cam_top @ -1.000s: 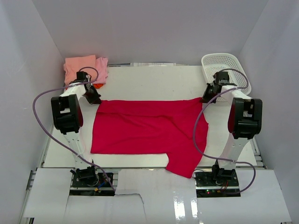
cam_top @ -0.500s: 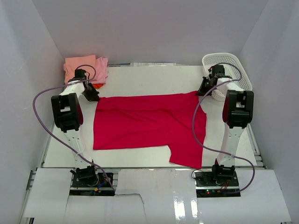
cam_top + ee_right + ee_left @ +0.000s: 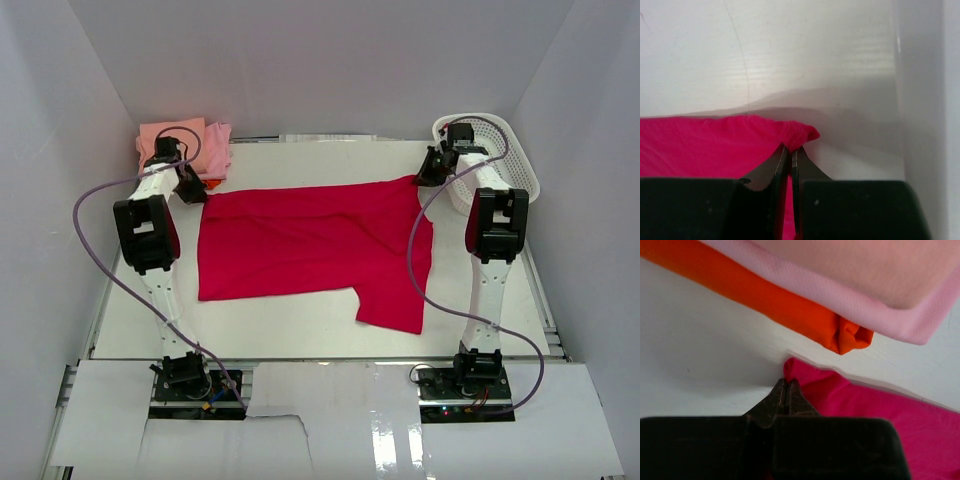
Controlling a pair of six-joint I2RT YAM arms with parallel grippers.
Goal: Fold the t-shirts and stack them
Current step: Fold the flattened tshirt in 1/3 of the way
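Note:
The crimson-red t-shirt (image 3: 310,245) lies spread across the table, one sleeve hanging toward the near edge. My left gripper (image 3: 195,193) is shut on its far-left corner (image 3: 805,377). My right gripper (image 3: 425,177) is shut on its far-right corner (image 3: 799,132). A stack of folded shirts sits at the far left: salmon-pink (image 3: 172,138) on top, light pink (image 3: 218,140) under it, orange (image 3: 760,300) at the bottom, just beyond the left gripper (image 3: 786,388). The right gripper (image 3: 791,150) is close to the basket's left side.
A white lattice basket (image 3: 492,150) stands at the far right, right behind my right gripper. White walls enclose the table on three sides. The table's near edge (image 3: 300,352) lies just beyond the red sleeve.
Both grippers have pulled the red shirt's far corners farther back across the table. The whole shirt slid away from the near edge, and its sleeve no longer hangs over that edge.

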